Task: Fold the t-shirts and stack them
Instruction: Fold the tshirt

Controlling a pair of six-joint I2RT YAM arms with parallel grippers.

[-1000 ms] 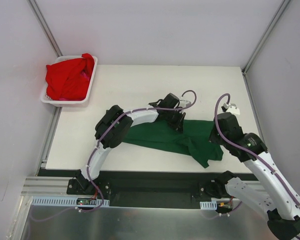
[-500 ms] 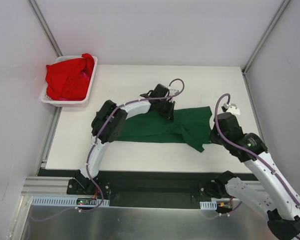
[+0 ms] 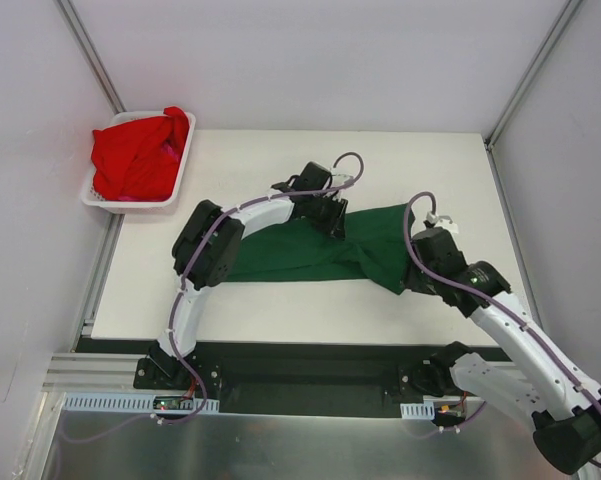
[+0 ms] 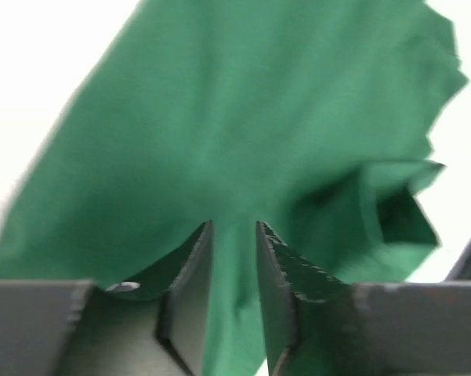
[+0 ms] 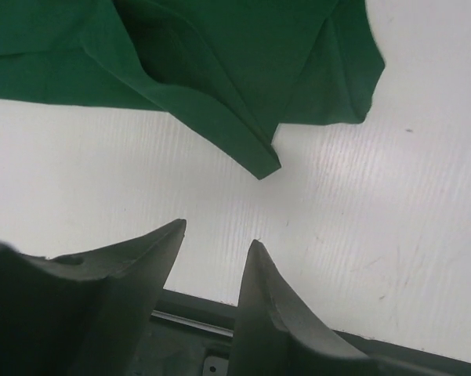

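Though rumpled, green t-shirt (image 3: 290, 258) inside table (image 3: 250, 170) edges.

Lab cell: white panels (image 3: 310, 60), aluminium posts (image 3: 90, 62)

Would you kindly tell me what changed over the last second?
The left hand dragged the plain dark green cloth t-shirt toward the far side of the white table. The right hand opened and hangs open beside it. The bright red cloth in the white slotted plastic basket stayed put.
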